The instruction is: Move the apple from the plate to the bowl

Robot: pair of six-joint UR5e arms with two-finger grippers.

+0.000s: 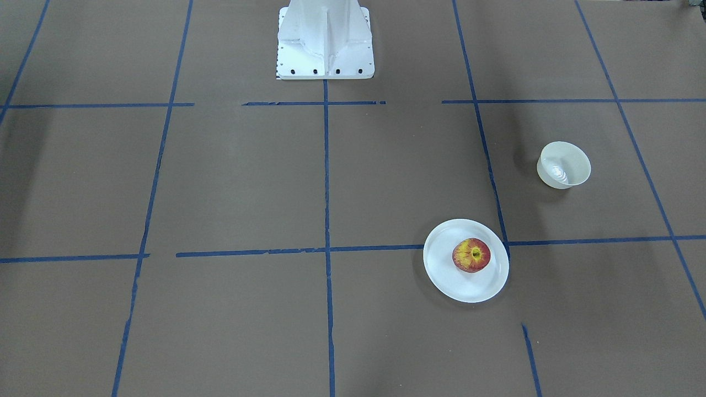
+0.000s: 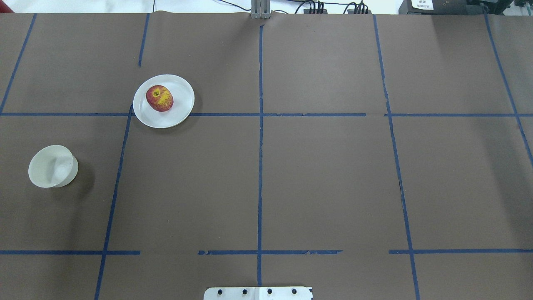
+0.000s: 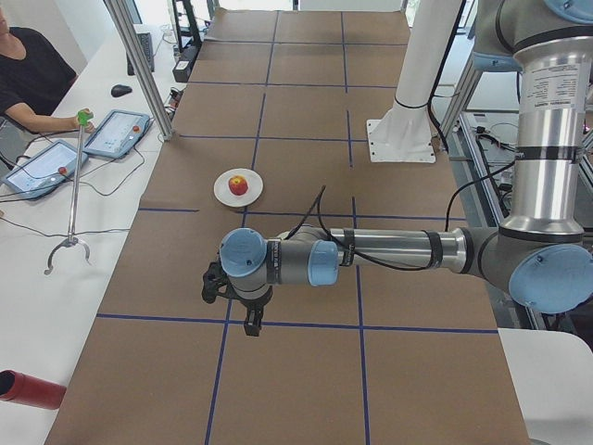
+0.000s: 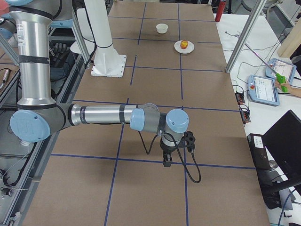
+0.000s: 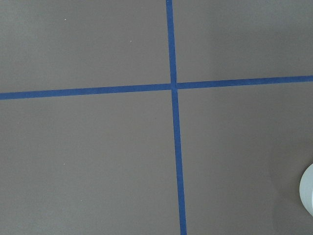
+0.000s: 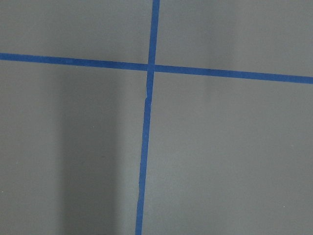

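Note:
The red and yellow apple (image 2: pixel 159 98) lies on the white plate (image 2: pixel 179 108) on the table's left half, also seen from the front: apple (image 1: pixel 471 255), plate (image 1: pixel 441 270). The off-white bowl (image 2: pixel 53 166) stands empty, nearer the robot and further left, and shows in the front view (image 1: pixel 563 165). My left gripper (image 3: pixel 248 320) shows only in the left side view, held above the table; I cannot tell whether it is open or shut. My right gripper (image 4: pixel 165 162) shows only in the right side view; I cannot tell its state either.
The brown table carries a grid of blue tape lines (image 2: pixel 260 114). The robot's white base (image 1: pixel 325 41) stands at the table's near middle edge. A white rim (image 5: pixel 308 190) shows at the left wrist view's right edge. An operator (image 3: pixel 28 79) sits beside the table with tablets.

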